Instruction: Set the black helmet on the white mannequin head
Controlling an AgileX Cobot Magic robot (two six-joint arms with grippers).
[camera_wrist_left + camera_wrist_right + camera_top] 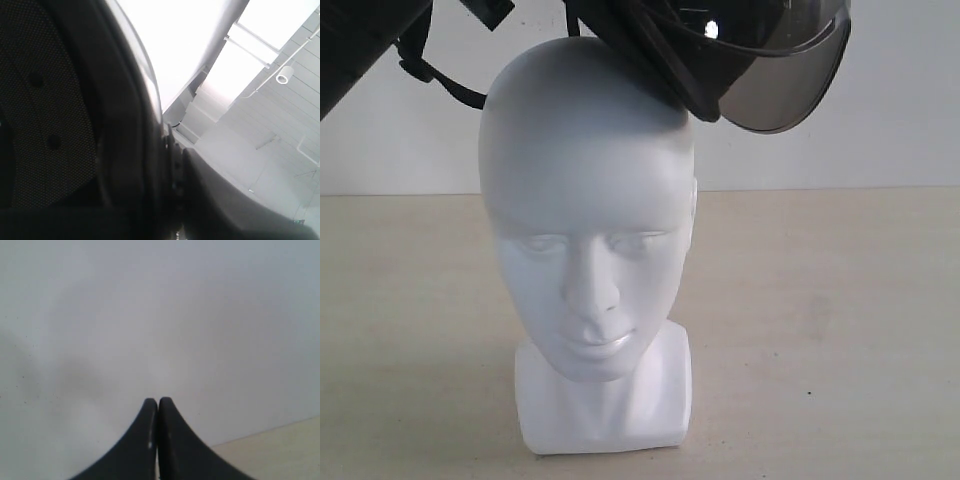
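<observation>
Left tool (167, 210) grasping black helmet (720, 60) | right tool (158, 407) clenched empty | beige table (840, 330) | white wall (900, 130)

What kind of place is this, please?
Probably an indoor lab or workshop: a plain white wall, a pale table with a mannequin head, and a slatted ceiling with a hanging fixture.

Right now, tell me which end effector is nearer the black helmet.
Left. Its wrist view is filled by the black helmet at close range. The right end effector is shut on nothing, facing bare wall, with no helmet in its view.
</observation>
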